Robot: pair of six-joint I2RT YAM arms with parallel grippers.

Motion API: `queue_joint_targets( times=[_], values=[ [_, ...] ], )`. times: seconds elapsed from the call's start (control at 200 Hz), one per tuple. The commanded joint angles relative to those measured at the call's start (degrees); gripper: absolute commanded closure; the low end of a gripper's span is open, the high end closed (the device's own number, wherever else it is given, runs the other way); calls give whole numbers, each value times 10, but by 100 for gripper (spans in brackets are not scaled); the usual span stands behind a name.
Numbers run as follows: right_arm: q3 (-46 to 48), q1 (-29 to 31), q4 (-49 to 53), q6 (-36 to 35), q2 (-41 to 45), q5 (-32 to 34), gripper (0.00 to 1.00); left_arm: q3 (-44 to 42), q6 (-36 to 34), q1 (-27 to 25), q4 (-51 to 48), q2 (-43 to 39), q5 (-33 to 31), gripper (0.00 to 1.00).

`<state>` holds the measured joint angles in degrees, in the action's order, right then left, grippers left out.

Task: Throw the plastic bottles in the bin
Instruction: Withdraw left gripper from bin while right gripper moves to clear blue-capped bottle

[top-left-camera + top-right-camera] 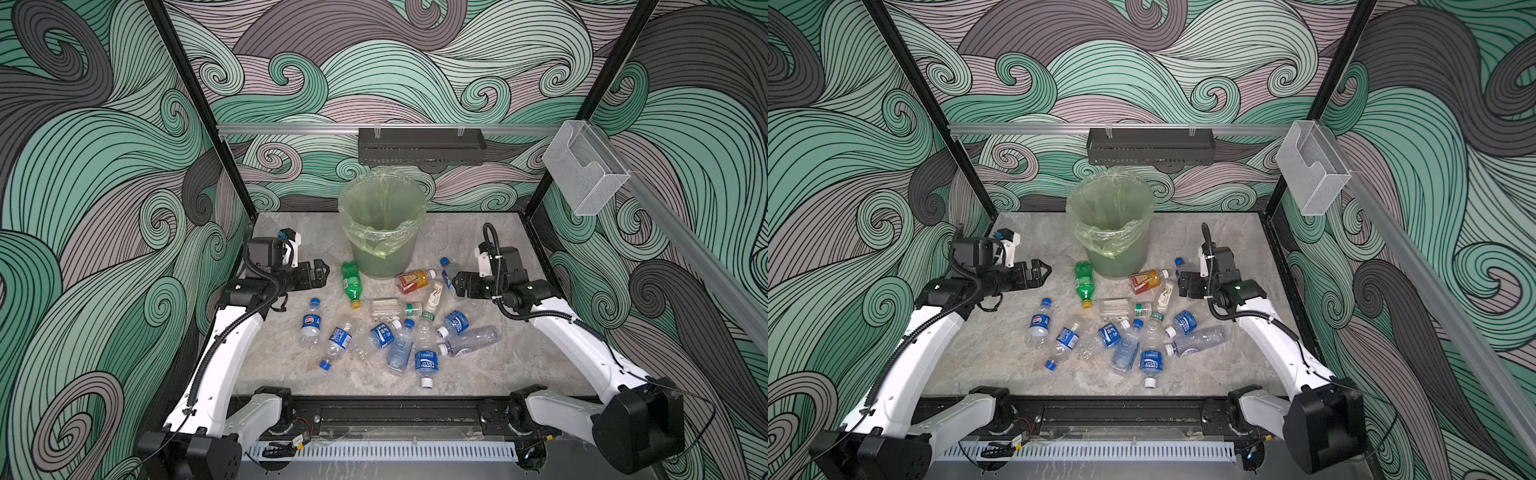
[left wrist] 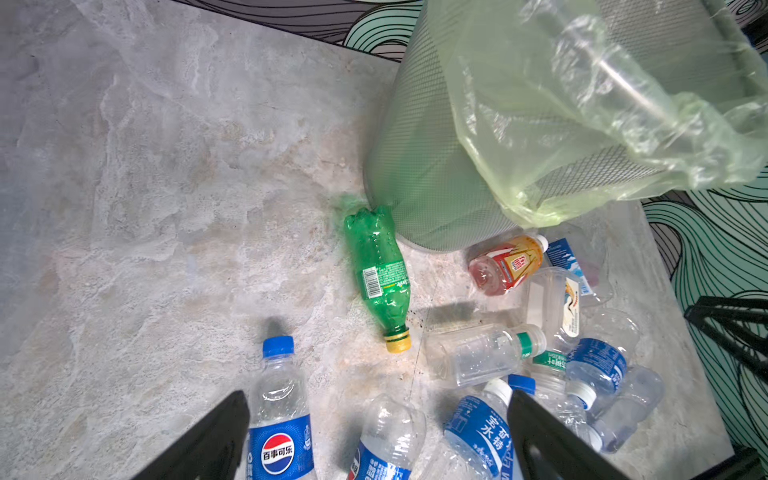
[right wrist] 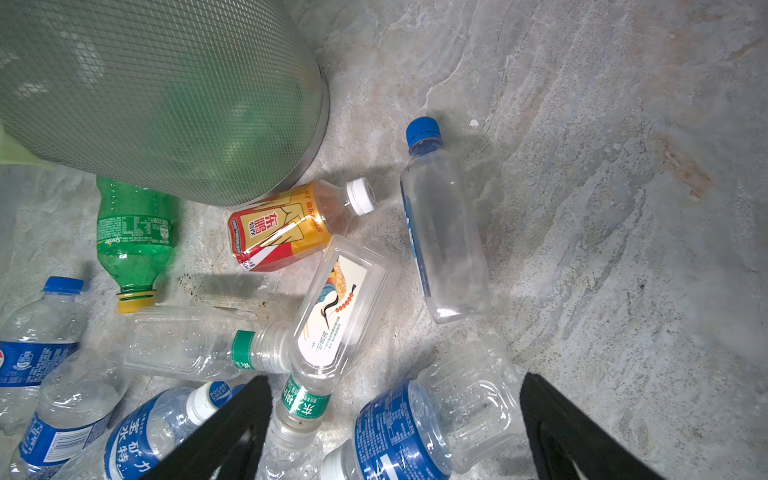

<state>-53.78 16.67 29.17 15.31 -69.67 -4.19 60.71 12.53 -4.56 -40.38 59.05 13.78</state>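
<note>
The bin, grey-green mesh with a pale green bag, stands at the back middle of the marble table. Several plastic bottles lie in front of it, among them a green bottle and an amber bottle, both against the bin's base. My left gripper hangs open and empty, left of the green bottle. My right gripper is open and empty beside a clear blue-capped bottle. In the right wrist view a blue-labelled bottle lies below its jaws.
A black perforated tray hangs on the back rail above the bin. A silver-white mesh box hangs on the right rail. Black frame posts stand at the table's back corners. Bare marble runs along the front edge.
</note>
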Motion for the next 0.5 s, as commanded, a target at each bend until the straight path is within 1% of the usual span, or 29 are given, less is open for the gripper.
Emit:
queue_joint_targets(
  times=[0.0, 0.16, 0.31, 0.375, 0.495],
  values=[
    [-36, -4, 38, -19, -28, 6, 6, -2, -12, 3, 17, -20, -28, 1],
    [-83, -15, 68, -40, -87, 0, 6, -5, -12, 3, 0, -28, -83, 1],
    [-113, -20, 75, -44, -132, -11, 8, -20, -16, 3, 0, -38, -84, 1],
    [-127, -22, 74, -47, -158, -23, 11, -26, -16, 3, -2, -41, -85, 1],
    [-152, -23, 78, -47, -207, -26, 13, -34, -15, 3, -1, -50, -94, 1]
  ],
)
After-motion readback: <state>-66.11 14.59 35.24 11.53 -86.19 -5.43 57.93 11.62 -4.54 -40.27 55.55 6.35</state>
